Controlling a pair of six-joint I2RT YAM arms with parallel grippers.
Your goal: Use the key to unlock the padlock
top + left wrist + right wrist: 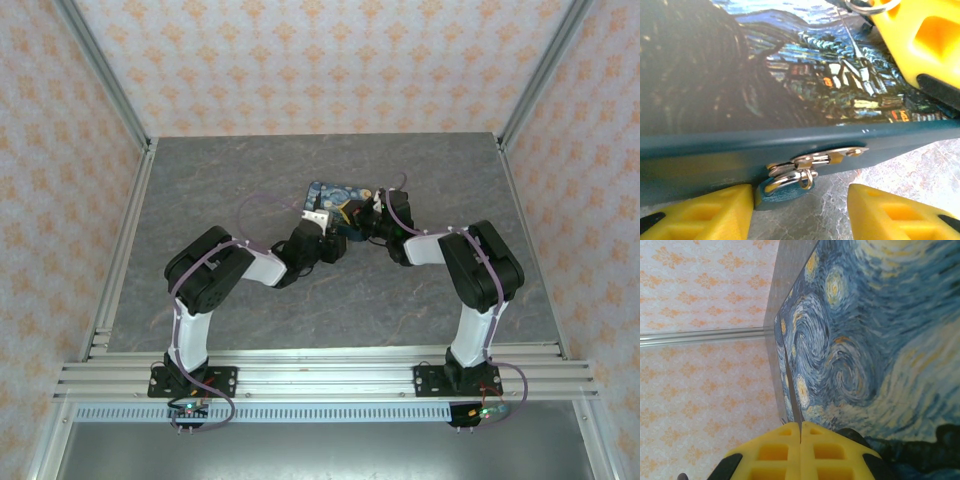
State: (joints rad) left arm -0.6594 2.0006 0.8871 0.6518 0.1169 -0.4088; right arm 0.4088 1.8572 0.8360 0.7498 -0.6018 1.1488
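Well, we guess the hard, slippery padlock [775, 196] at 6 o'clock of the box [790, 75] needs our spread-apart left gripper [800, 196] pinching its sides, while our right gripper [800, 432] is squeezed closed.

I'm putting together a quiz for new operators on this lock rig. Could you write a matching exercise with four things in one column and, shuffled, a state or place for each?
Things
1. padlock
2. left tool
3. right tool
4. box lid

States or places
a. fingers pressed together
b. covered in a Starry Night print
c. shackle through the metal hasp on the box's teal side
d. fingers apart, on either side of the padlock

Right pairs: 1-c, 2-d, 3-a, 4-b
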